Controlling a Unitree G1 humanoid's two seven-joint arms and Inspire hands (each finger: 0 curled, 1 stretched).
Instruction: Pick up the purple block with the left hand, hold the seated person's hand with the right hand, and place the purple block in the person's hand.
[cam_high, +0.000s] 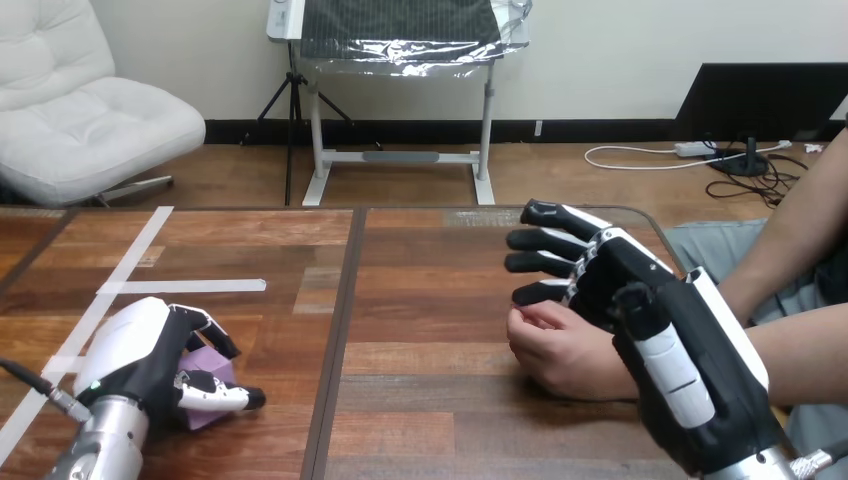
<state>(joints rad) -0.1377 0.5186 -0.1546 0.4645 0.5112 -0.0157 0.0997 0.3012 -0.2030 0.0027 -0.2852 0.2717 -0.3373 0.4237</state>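
One purple block (207, 362), flat-faced, is seen at the left of the wooden bench (430, 300), enclosed by the curled fingers (212, 328) of the left hand (150, 355). At the right, the person's hand (560, 350) is rested loosely closed on the bench. The right hand (640, 290) is held just behind it, with its fingers straight and spread. Contact cannot be told.

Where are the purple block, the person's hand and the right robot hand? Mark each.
Small purple block (213, 362), head view: top face.
Person's hand (560, 350), head view: middle.
Black-and-white right robot hand (625, 275), head view: its back.
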